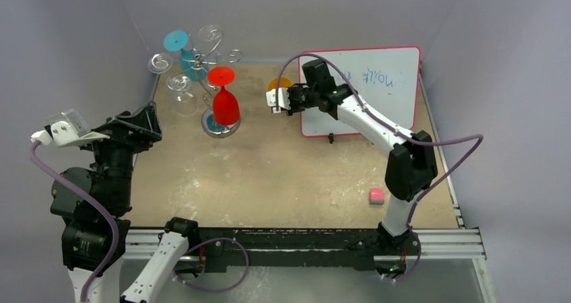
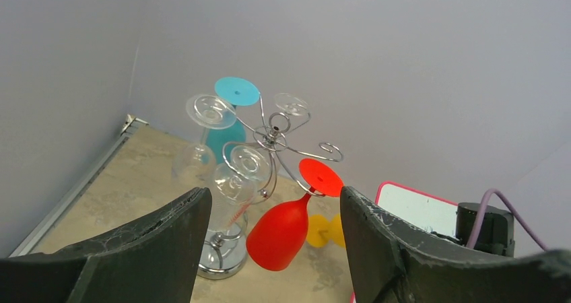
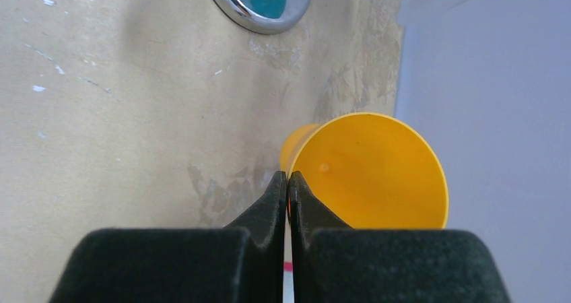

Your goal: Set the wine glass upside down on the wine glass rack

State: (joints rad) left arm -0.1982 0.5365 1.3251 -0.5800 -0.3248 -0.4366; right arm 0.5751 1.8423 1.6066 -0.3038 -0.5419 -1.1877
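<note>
Wine glass rack (image 1: 209, 64) of silver wire at far left of table (image 1: 283, 175): wavy stem, curled spiral arms, round mirror-bright base. Hung upside down from those arms: red glass (image 1: 225, 104), opaque and glossy; teal glass (image 1: 180, 47), flat round foot uppermost; clear glasses (image 1: 182, 91), see-through, bowls down.

Yellow wine glass (image 3: 370, 175) not on rack. Held up off table, tilted, by right gripper, to right of rack base and near left edge of whiteboard (image 1: 367, 91). Opaque, smooth and matte; open bowl turned toward right wrist camera, its bottom seen inside; foot behind it mostly hidden.

Right gripper (image 3: 288, 182) raised over table, black fingers pressed flat together, thin rim of glass pinched between them, tips right at left rim of yellow bowl.

Left gripper (image 2: 275, 190) raised at left side, well apart from rack and aimed toward it. Curved black fingers spread wide, empty, inner edges scuffed.

Table tan and mottled, worn with pale scratches and patches. Whiteboard flat on far right of table: rounded corners, red frame, faint blue scribble. Small pink block (image 1: 376, 195) near right edge, well apart from glasses and rack.
</note>
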